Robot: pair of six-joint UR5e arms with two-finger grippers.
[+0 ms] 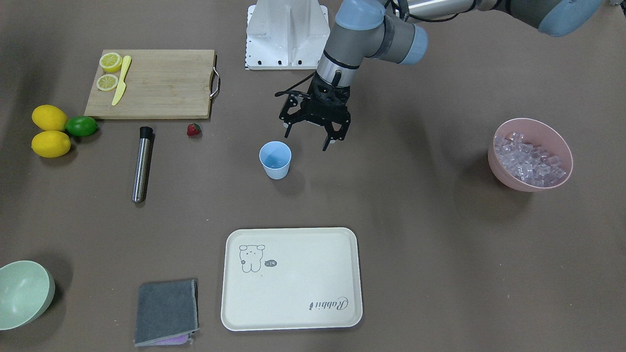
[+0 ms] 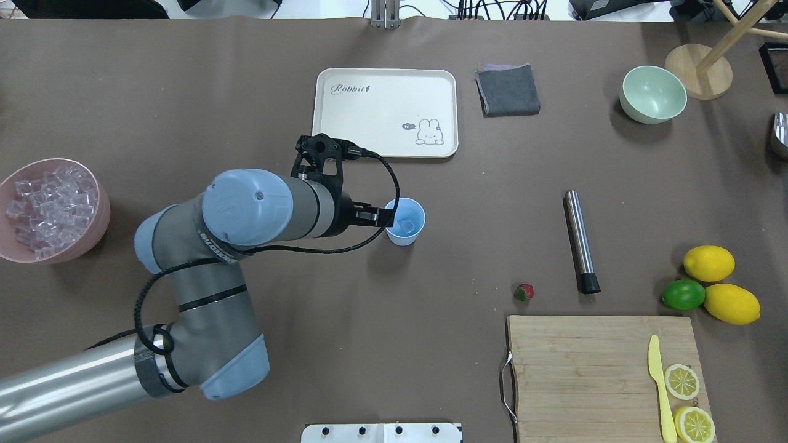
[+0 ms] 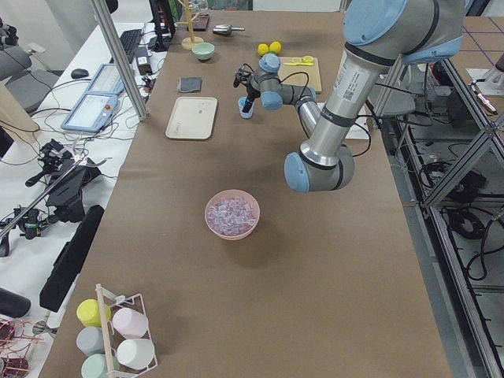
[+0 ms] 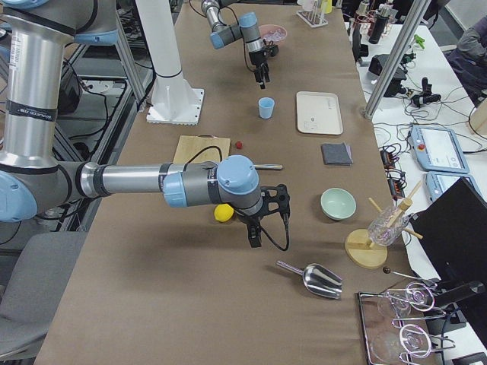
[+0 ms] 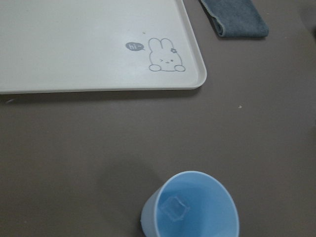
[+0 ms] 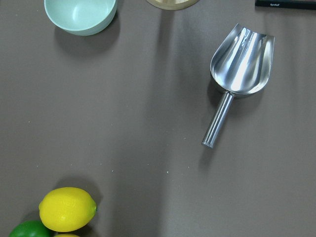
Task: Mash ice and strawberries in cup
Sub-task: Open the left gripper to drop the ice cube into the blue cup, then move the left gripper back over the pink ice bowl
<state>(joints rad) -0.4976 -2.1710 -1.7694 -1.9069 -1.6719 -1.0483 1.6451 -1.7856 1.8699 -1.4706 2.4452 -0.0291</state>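
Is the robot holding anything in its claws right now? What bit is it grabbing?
The left gripper hangs open near the cup, holding nothing. The right gripper is open and empty too.

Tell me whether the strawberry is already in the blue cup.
No: the strawberry lies on the table beside the cutting board, and the cup holds only one ice cube.

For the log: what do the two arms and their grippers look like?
Both the left arm and right arm are silver-grey tubes with light-blue joint caps and small dark lettering. A black cable loops along the left arm to its wrist. The left gripper is black, with two jointed fingers; the right gripper looks black too.
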